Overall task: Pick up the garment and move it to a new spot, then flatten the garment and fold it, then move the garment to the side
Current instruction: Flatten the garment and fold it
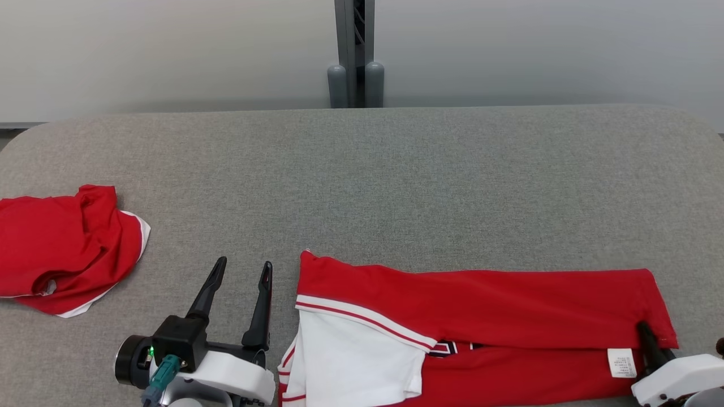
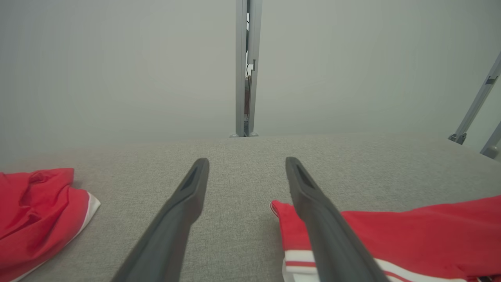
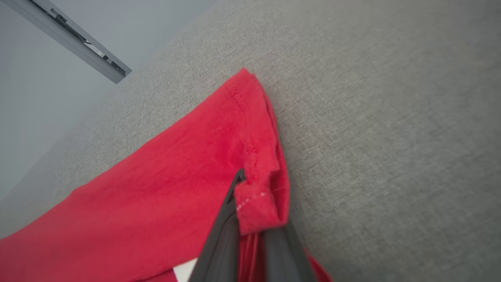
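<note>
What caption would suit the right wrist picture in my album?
Right gripper pinching the hem of the red garment on the grey table.

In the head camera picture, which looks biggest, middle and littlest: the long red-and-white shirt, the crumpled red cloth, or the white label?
Largest: long red-and-white shirt.
Middle: crumpled red cloth.
Smallest: white label, near the shirt's right end.

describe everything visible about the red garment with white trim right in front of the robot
The red knit-looking garment with white trim lies flat at the near edge of the grey fabric table, folded lengthwise into a long band. A white striped panel covers its left end; a white care label shows near the right, where the right gripper pinches the hem.
</note>
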You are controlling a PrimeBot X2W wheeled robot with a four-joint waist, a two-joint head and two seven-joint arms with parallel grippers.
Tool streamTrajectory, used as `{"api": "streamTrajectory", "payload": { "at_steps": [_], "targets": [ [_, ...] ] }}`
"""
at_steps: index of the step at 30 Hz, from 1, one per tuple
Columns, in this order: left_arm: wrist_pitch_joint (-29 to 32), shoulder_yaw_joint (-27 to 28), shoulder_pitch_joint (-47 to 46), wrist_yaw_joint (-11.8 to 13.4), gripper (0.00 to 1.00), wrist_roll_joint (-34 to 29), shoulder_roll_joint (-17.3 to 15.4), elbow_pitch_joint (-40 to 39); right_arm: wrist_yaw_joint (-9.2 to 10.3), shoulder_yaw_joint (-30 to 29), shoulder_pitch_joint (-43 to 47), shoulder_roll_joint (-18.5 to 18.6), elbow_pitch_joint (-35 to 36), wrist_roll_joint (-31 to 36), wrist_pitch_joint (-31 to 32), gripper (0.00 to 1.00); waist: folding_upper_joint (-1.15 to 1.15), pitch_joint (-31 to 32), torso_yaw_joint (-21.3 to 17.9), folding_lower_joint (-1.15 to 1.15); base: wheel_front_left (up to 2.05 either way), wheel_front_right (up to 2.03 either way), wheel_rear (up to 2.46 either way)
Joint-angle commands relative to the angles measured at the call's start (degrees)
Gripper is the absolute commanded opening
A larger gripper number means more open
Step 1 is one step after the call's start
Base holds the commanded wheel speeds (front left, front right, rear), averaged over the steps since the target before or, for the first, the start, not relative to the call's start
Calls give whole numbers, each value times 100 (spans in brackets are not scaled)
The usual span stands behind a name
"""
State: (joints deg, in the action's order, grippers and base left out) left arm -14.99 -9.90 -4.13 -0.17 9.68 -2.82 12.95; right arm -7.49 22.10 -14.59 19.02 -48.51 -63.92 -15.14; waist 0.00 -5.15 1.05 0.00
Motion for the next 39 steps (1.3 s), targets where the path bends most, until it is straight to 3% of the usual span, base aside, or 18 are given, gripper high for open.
{"api": "streamTrajectory", "payload": {
  "at_steps": [1, 16, 30, 39],
  "targets": [
    [-22, 7, -117, 21, 100, 32, -17, 5, -1, -91, -50, 133, 24, 65, 0, 0, 0, 5, -3, 0, 0, 0, 0],
    [-22, -105, -66, 123, 100, 221, -17, 71, -1, -331, -300, 664, -6, 833, -2, 0, 0, 133, -47, 0, 0, 0, 0],
    [-22, -30, -7, 200, 100, 321, -18, 92, -2, 485, -88, 793, 1475, 710, 23, 0, 0, 410, -233, 0, 0, 0, 0],
    [-22, 20, 6, 212, 100, 343, -19, 98, -2, 1074, 11, 474, 2638, 151, 401, 0, 0, 483, -321, 0, 0, 0, 0]
  ]
}}
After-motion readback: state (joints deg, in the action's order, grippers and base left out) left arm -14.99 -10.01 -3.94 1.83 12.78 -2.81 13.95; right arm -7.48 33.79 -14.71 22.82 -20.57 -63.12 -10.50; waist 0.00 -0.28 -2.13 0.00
